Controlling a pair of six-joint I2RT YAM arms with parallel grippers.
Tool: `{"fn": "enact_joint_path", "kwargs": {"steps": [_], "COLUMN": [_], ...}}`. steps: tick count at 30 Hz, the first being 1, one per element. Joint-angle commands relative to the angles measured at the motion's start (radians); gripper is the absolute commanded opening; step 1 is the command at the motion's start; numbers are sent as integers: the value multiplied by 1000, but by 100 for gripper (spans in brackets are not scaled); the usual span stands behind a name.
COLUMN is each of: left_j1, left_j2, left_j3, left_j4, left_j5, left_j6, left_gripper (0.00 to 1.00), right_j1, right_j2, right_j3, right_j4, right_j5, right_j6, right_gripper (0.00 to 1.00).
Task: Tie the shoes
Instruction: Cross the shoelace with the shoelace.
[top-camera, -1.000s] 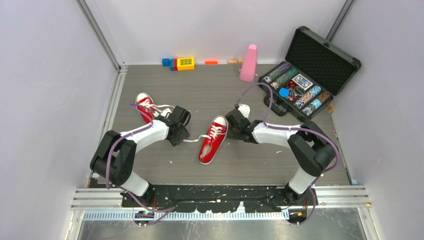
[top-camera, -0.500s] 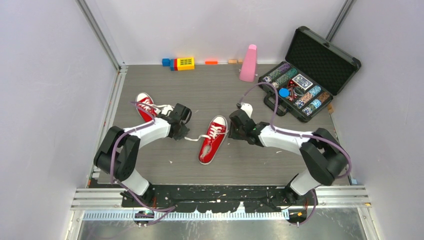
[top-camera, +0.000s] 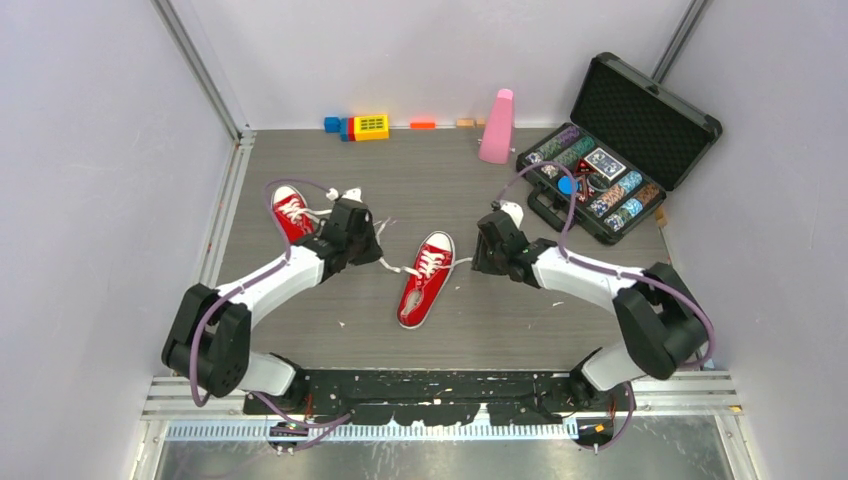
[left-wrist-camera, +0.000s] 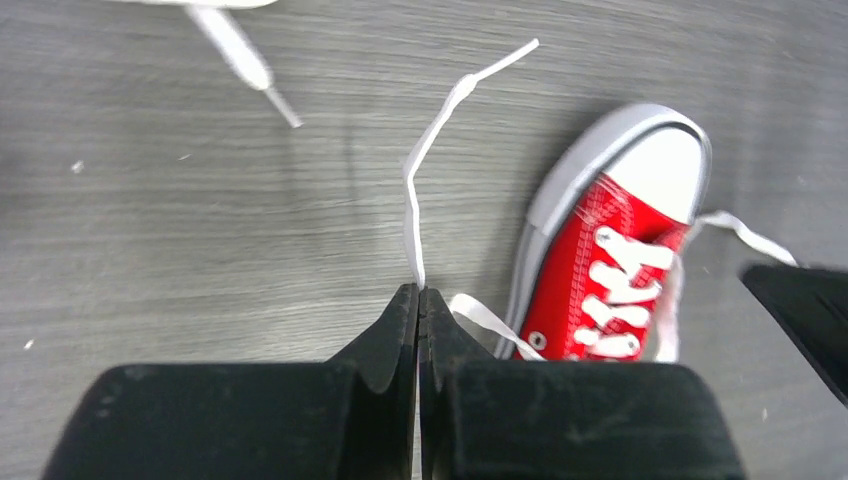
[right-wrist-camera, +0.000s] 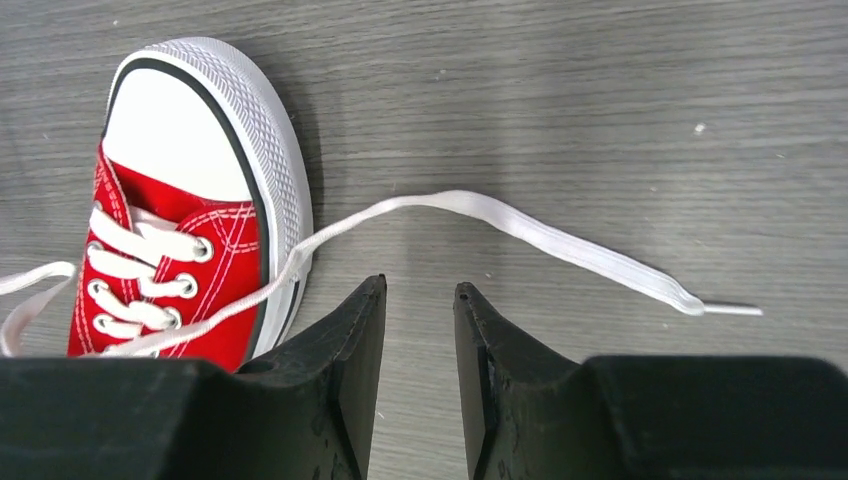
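One red shoe (top-camera: 425, 278) lies mid-table, toe towards the far side; it also shows in the left wrist view (left-wrist-camera: 615, 255) and the right wrist view (right-wrist-camera: 185, 230). The other red shoe (top-camera: 290, 212) lies at the left, behind my left arm. My left gripper (top-camera: 374, 254) (left-wrist-camera: 418, 292) is shut on a white lace (left-wrist-camera: 425, 165) of the middle shoe, which runs on past the fingertips. My right gripper (top-camera: 481, 262) (right-wrist-camera: 418, 290) is open and empty, just right of the shoe's toe. The shoe's other lace (right-wrist-camera: 520, 225) lies on the table just ahead of its fingertips.
An open black case of poker chips (top-camera: 612, 150) stands at the back right. A pink cone-shaped object (top-camera: 497, 125) and coloured blocks (top-camera: 360, 126) sit along the back wall. Metal rails (top-camera: 225, 210) edge the table at the left.
My left gripper has moved back and up the table, drawing the lace out to the left of the shoe. My right gripper has shifted right, away from the shoe.
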Motion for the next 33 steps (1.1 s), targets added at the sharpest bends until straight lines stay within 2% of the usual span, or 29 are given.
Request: {"fn": "enact_joint_path", "kwargs": {"steps": [1, 5, 13, 21, 23, 28, 33], "left_j1": [3, 3, 3, 2, 3, 2, 1], "left_j2": [-47, -61, -132, -185, -191, -216, -239], "left_j3": [-11, -20, -18, -12, -4, 23, 20], "left_j4": [126, 188, 175, 138, 118, 75, 75], "left_j5": [223, 329, 360, 367, 346, 329, 335], "left_j6": [156, 201, 262, 274, 286, 310, 318], "left_gripper": [0, 0, 0, 0, 0, 0, 0], "right_j1": [3, 3, 3, 4, 4, 3, 3], "right_j2": [100, 187, 298, 276, 244, 154, 127], "right_j3": [103, 171, 241, 260, 257, 232, 271], "right_j4": [-5, -8, 34, 28, -1, -97, -239], "right_j5": [-43, -105, -170, -155, -119, 1, 95], "right_j6": [-22, 3, 24, 10, -1, -2, -37], "right_gripper": [37, 35, 35, 37, 39, 55, 59]}}
